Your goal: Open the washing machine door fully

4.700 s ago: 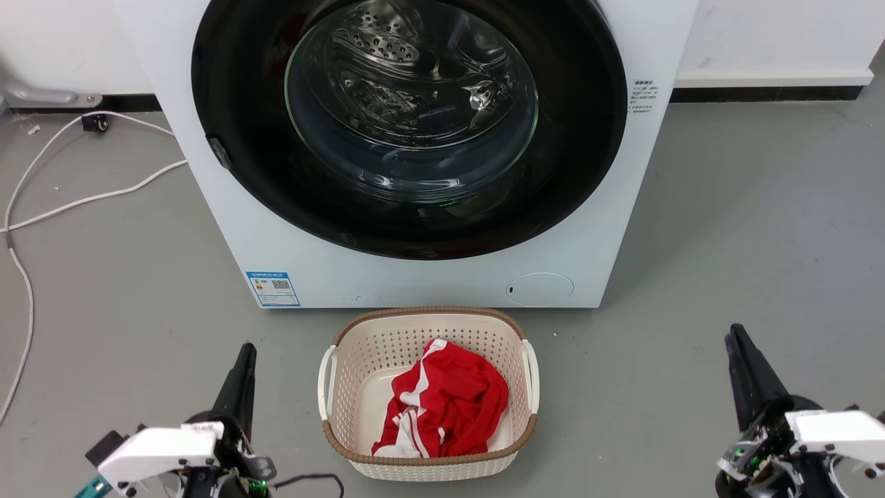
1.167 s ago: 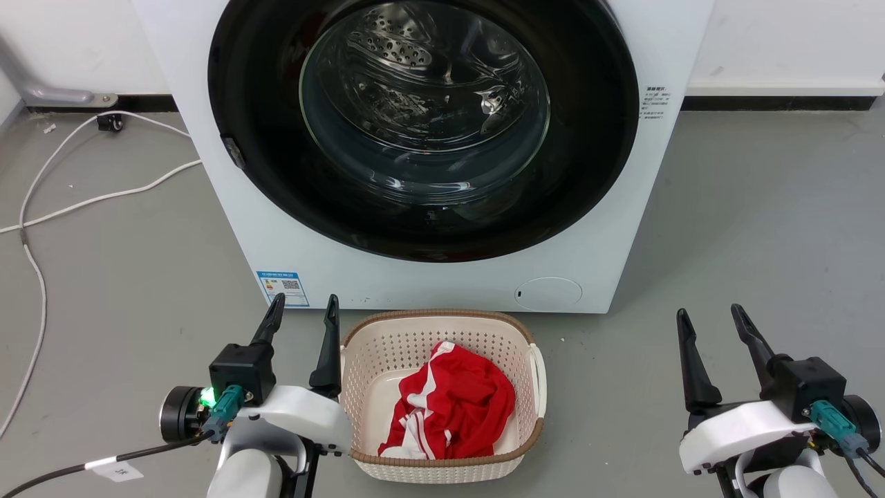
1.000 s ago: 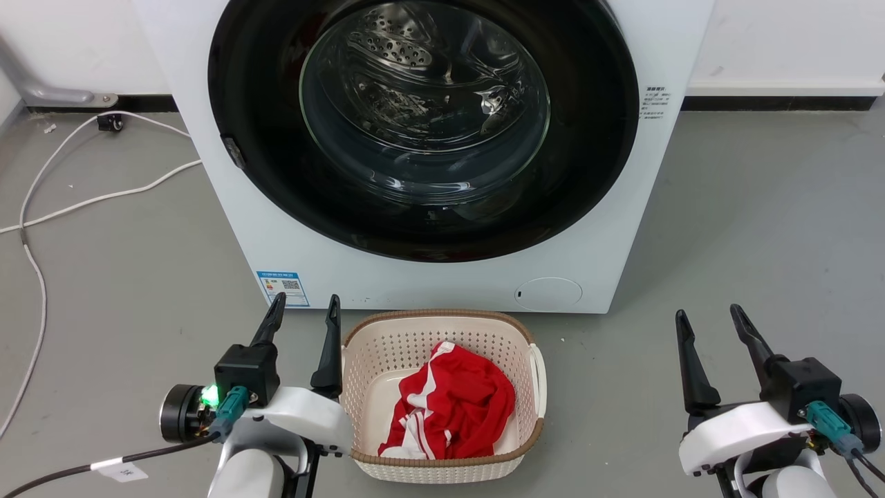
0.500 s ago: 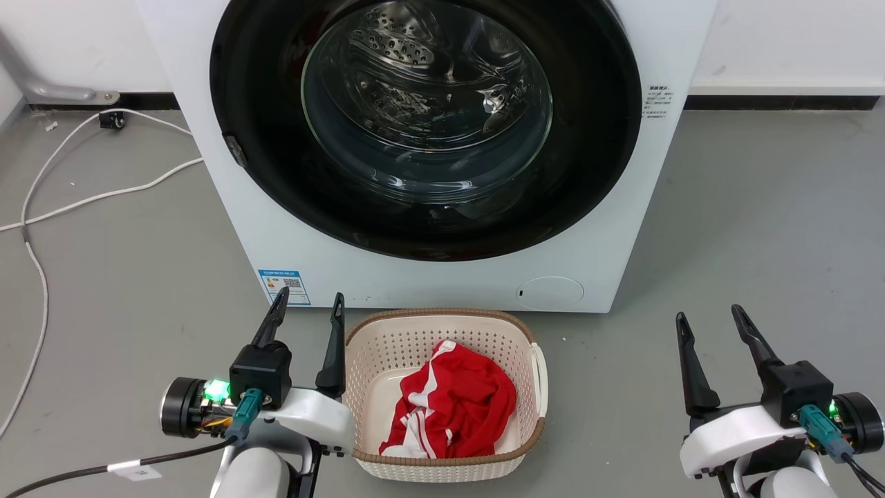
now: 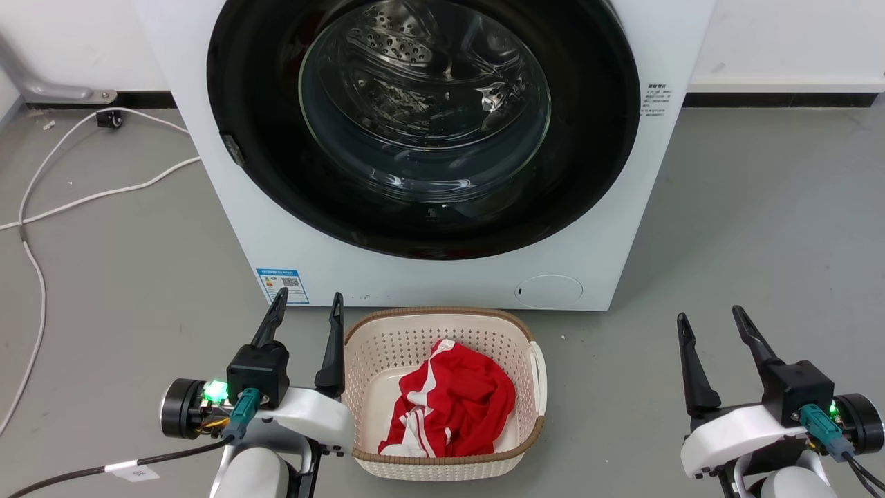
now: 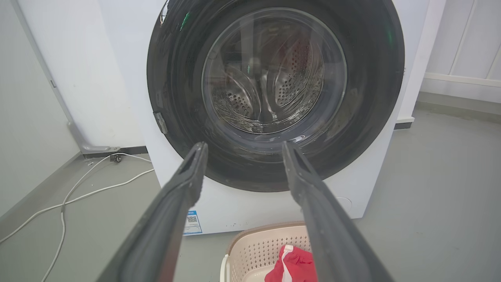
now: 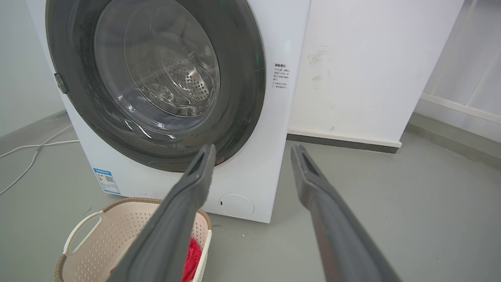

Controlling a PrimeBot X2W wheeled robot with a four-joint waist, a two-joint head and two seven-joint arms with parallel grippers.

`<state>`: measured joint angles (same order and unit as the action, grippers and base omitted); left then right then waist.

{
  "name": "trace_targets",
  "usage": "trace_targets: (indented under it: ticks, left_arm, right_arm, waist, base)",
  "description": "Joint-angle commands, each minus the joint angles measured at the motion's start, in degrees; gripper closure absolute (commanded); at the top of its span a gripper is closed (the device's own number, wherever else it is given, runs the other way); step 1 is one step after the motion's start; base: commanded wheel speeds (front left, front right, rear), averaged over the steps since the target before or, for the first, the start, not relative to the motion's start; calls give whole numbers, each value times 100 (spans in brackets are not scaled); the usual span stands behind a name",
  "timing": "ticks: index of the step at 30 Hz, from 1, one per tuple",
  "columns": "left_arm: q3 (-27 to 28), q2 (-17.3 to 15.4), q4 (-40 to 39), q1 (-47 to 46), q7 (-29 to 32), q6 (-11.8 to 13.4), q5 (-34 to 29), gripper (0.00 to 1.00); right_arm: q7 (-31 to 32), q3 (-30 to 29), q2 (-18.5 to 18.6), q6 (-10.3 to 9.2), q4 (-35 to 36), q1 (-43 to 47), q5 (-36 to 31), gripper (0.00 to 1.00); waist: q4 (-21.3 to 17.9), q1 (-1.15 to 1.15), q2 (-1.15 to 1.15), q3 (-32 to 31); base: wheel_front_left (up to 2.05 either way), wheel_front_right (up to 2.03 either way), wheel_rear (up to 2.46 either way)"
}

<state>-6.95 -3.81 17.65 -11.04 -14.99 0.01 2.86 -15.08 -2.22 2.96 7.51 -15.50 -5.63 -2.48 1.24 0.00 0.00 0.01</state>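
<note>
Washing machine [image 5: 290, 256] stands on a grey floor [image 5: 760, 228] against a white wall, front toward the robot. Washing machine door [image 5: 423, 124] lies flat against that front, closed, with its glass centre facing straight out at the head camera. It is a round disc with no long axis, and its black rim spans nearly the cabinet's width. A small grey tab [image 5: 233, 150] sits on the door's edge on the robot's left, about mid-height.

Cut off: the top of the door and of the machine run past the upper edge in the head view and both wrist views. The perforated steel drum shows through the glass, broken up by glare, so I cannot make out whether anything lies inside. Cannot tell the hinge side. Fine print to the right of the door is too small to read.

Left claw [image 5: 310, 294]: fingers spread, holding nothing. It is low, just beside the left corner of the basket [image 5: 442, 315], with its tips pointing at the machine above the blue label [image 5: 283, 286], apart from the door.

Right claw [image 5: 710, 313]: fingers spread, holding nothing, out past the machine's right corner and well apart from the door.

The cream basket with a brown rim sits just in front of the machine below the door and holds a red and white garment [image 5: 456, 408]. A small round flap [image 5: 548, 290] is at the lower right of the front. A white cable [image 5: 104, 194] trails over the floor on the left.
</note>
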Motion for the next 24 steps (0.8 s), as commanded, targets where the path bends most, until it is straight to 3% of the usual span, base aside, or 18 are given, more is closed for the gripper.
trace_targets:
  ticks: [1,2,3,4,5,17,20,24]
  left_arm:
    - [20,4,9,-10,-29,-17,-2,0]
    - [24,6,11,-8,-29,-24,-7,0]
    - [31,7,15,-8,-29,-29,-14,0]
    - [38,8,16,-8,-29,-34,-20,0]
    - [48,8,17,-10,-29,-38,-21,0]
    - [74,29,-10,20,-29,-67,-60,0]
    - [76,38,-20,30,-29,-79,-48,0]
    - [84,46,-14,29,-29,-83,-40,0]
  right_arm:
    - [-13,-2,-13,-4,-13,-60,-2,0]
    - [-13,-1,-13,-4,-10,-57,-7,0]
    - [-13,4,-13,-4,-24,-52,21,15]
    - [-13,4,-13,-4,-27,-51,29,78]
    - [-13,3,-13,-4,-27,-51,42,100]
    - [-13,22,-12,-4,-5,-69,448,100]
    - [-12,-25,-11,-4,-89,-96,1236,100]
    - [50,-15,-11,-3,-179,-243,3547,100]
  waist:
    - [-1,0,0,5]
    - [0,0,0,8]
    - [0,0,0,9]
    - [1,0,0,10]
    - [1,0,0,12]
    - [9,0,0,24]
    - [13,0,0,25]
    - [14,0,0,30]
  base:
    - [0,0,0]
    - [0,0,0]
    - [0,0,0]
    - [0,0,0]
    - [0,0,0]
    - [0,0,0]
    - [0,0,0]
    - [0,0,0]
